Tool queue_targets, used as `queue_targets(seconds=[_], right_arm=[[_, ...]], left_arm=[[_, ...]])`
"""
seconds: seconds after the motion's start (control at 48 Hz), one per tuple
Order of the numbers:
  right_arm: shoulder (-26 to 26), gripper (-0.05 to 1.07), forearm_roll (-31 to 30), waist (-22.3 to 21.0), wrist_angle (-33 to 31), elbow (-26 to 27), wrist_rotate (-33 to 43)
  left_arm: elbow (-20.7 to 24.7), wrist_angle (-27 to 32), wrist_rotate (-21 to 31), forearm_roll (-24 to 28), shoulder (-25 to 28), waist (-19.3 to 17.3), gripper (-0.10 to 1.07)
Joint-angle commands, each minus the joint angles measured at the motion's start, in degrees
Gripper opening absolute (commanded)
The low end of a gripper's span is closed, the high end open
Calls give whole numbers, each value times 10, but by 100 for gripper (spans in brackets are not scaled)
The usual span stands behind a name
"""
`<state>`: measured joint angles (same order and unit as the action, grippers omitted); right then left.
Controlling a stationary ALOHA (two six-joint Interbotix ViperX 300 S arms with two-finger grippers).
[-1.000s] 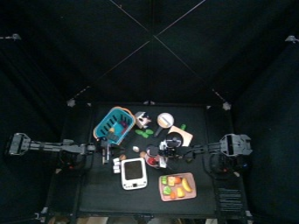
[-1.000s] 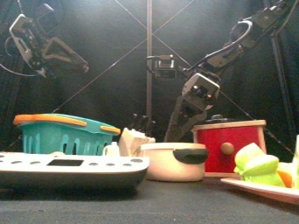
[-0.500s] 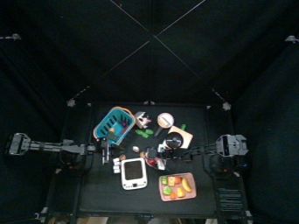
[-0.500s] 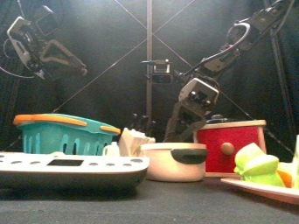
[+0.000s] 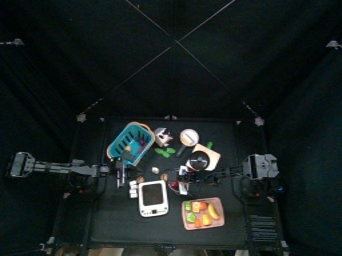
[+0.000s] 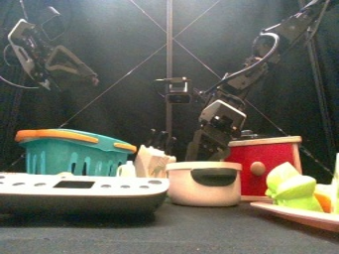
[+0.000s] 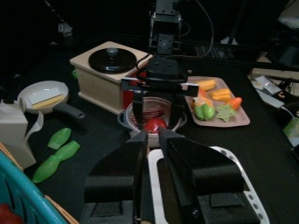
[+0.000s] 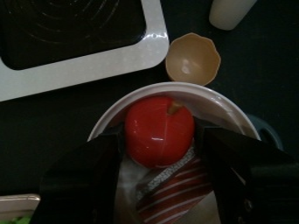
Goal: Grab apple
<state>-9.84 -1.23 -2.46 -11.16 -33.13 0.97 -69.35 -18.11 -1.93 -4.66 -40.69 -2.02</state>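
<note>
Black table (image 5: 107,225), blue basket (image 5: 132,141), white scale (image 5: 152,198), tan tray (image 5: 203,213), white pot (image 6: 205,183), red box (image 6: 261,165)

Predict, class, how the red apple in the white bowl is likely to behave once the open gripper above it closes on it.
The apple looks round and glossy, so it may slip or rotate between the jaws of the right gripper. It seems rigid, so it should probably keep its shape. Lying loose in the shallow white bowl, it could roll against the rim if nudged off-centre.

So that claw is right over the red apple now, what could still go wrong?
1. The apple sits in a shallow white bowl; the right gripper could knock the rim and tip it.
2. The apple is round, so it might slip out as the jaws close.
3. A small tan cup stands close by and could get bumped.
</note>
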Motion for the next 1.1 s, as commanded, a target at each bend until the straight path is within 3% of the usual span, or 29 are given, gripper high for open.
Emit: queue_targets(seconds=[0.0,0.167,0.5,1.083], right_arm=[[12,72,-2,0,-1,11,0],[34,65,-5,2,-9,18,3],[87,65,-9,2,-34,13,4],[91,64,-10,2,-57,27,3]], left_arm=[[9,-2,-1,-1,0,-1,62],[9,-2,-1,-1,0,0,62],[8,-2,-1,0,0,0,62],[9,-2,-1,1,0,1,62]])
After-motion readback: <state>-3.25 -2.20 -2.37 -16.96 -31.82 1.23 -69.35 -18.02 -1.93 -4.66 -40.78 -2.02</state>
